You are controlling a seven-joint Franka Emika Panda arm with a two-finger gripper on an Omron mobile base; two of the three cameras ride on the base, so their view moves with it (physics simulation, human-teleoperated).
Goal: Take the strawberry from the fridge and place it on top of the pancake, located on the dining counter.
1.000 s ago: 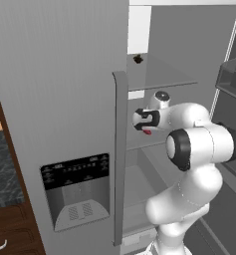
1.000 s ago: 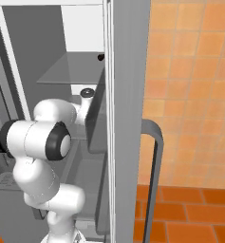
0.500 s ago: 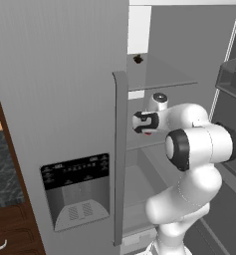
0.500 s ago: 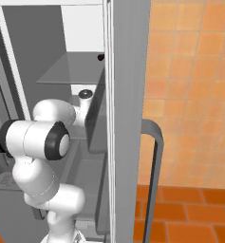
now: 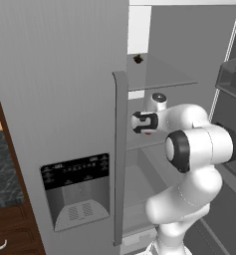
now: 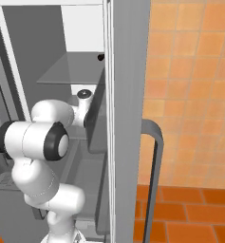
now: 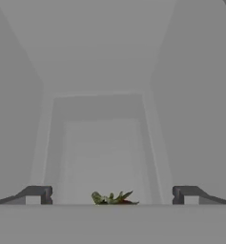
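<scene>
The pincer (image 7: pixel 112 194) stands wide, its two dark fingertips (image 7: pixel 35 194) far apart with nothing clamped between them. In the left base view the pincer (image 5: pixel 143 123) reaches into the open fridge (image 5: pixel 59 99) at the level of the middle shelf. Over the last second the hand has drawn back toward the door edge and sits slightly lower. A fleck of red at the hand a second ago is barely discernible now.

The strawberry (image 7: pixel 112 198) shows its green leaves and a trace of red low between the open tips in the hand view, so it lies on the shelf directly below or ahead of the hand, not gripped. A small blackish item (image 5: pixel 138 59) rests on the upper shelf, well apart.

Judgement: the hand is aligned over the berry, and the grasp is not yet made. The berry is small, so closing off-centre could nudge it away.
</scene>
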